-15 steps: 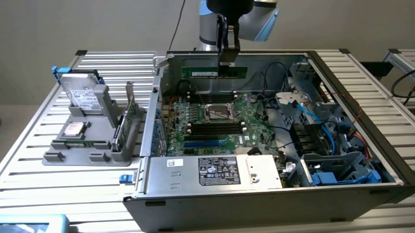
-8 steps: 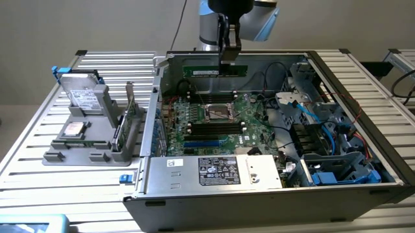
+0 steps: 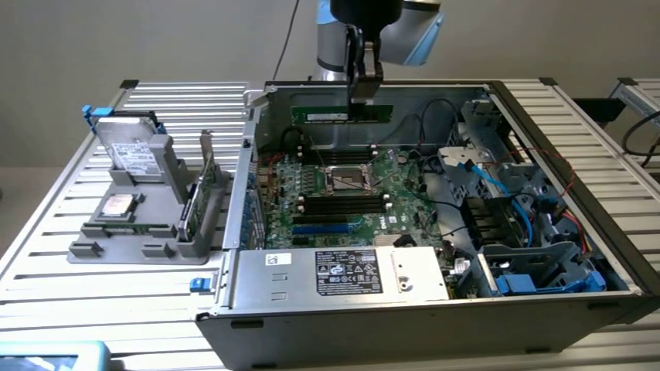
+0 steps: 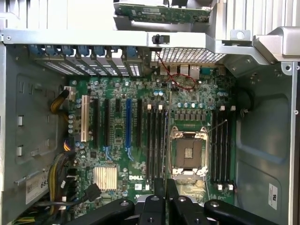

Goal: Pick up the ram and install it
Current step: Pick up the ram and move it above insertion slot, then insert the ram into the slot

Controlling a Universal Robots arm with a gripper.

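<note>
step in hand: carry. the pick is done, the install is not yet done. the gripper [image 3: 363, 94] hangs over the open computer case [image 3: 413, 328], jaws clenched on the upper edge of the ram [image 3: 330, 114], a little off its middle. the stick hangs level and touches nothing else, well above the motherboard [image 3: 356, 220] and over the slot bank on the near side of the cpu socket [image 3: 348, 179]. the memory slots [image 3: 341, 202] look bare. our judgement: seating calls for the stick's long edge to lie parallel to one slot and directly above it, notch the right way round, then a straight push down. a tilt or an offset could catch the slot's end clips. the exterior view gives us the grasp and the height, with the stick's length running roughly along the slots. it also shows the grey holder [image 3: 134, 243] on the desk [image 3: 113, 309], well apart from the stick. the wrist view adds a straight-down look at the board: the gripper [image 4: 166, 201] sits near the end of the slot bank [image 4: 154, 140] just beside the cpu socket [image 4: 188, 152], with a second bank [image 4: 220, 140] on the socket's other side. whether the stick is centred over a slot we cannot tell.
</note>
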